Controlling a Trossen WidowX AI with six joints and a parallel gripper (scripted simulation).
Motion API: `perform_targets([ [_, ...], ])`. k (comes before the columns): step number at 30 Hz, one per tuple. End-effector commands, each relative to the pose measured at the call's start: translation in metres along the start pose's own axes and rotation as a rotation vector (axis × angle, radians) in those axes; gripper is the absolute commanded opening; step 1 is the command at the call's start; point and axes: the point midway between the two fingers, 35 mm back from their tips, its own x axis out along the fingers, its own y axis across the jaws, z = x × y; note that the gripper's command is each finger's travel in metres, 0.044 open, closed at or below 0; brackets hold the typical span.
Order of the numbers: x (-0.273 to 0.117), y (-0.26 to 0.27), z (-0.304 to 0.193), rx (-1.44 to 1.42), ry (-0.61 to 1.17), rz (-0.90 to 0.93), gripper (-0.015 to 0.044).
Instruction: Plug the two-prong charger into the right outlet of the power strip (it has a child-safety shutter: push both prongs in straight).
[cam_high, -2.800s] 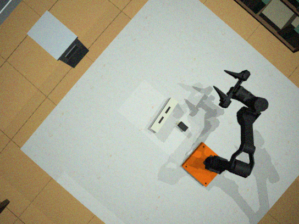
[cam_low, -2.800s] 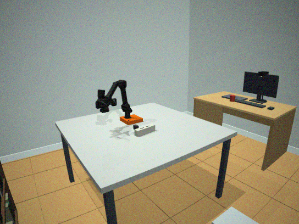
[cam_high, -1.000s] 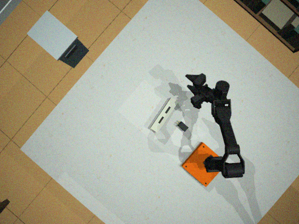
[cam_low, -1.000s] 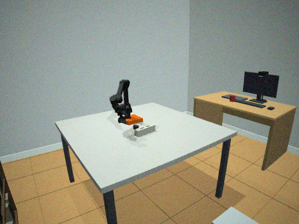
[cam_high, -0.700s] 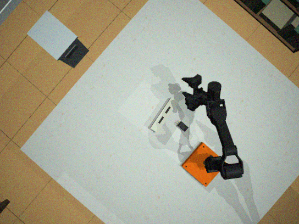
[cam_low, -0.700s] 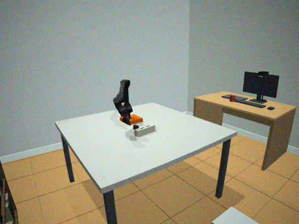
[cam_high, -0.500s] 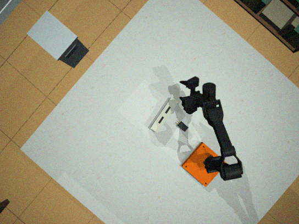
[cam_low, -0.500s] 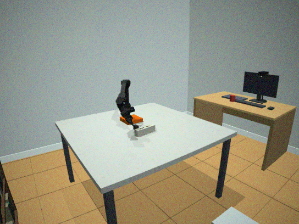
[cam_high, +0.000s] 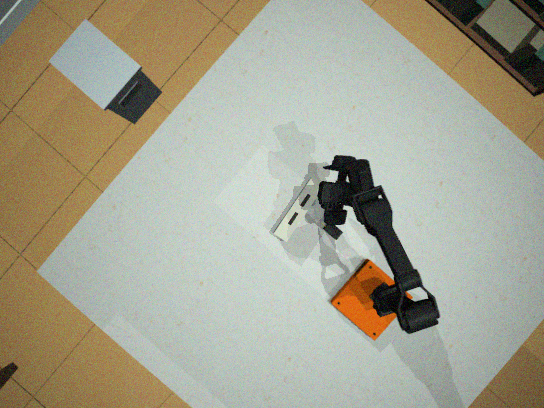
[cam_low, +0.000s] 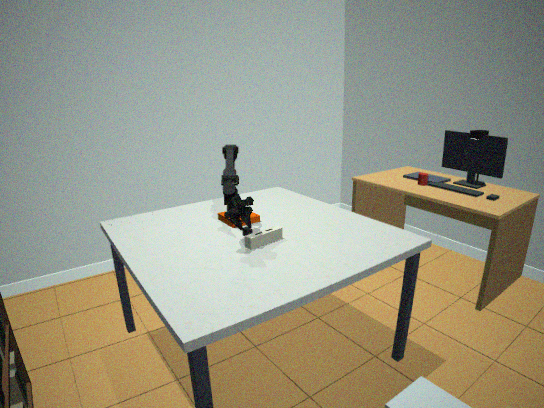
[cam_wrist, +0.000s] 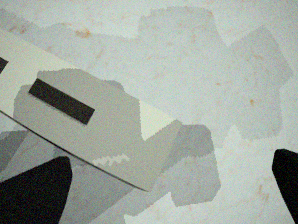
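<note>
The power strip is a pale bar on the table with two dark slots. The slot nearer my gripper shows whole in the wrist view; the other slot is cut off at its left edge. The charger is a small dark block lying beside the strip, partly covered by my gripper in the top view. It is not visible in the wrist view, and its prongs are hidden. My gripper is open and empty, above the table by the strip's near end, with the left finger close to the strip's edge in view.
The orange base plate lies under the arm's foot. The arm casts overlapping shadows over the strip and the table. A desk with a monitor and a red cup stands apart from the table.
</note>
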Motion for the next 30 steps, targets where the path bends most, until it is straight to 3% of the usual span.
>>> perform_targets([
  [1, 0.000, 0.015, 0.000, 0.097, 0.064, 0.039, 0.0440],
  [16, -0.005, 0.072, -0.010, 0.400, 0.337, 0.134, 0.0440],
  [30, -0.027, 0.119, -0.024, 0.618, 0.628, 0.110, 0.0440],
])
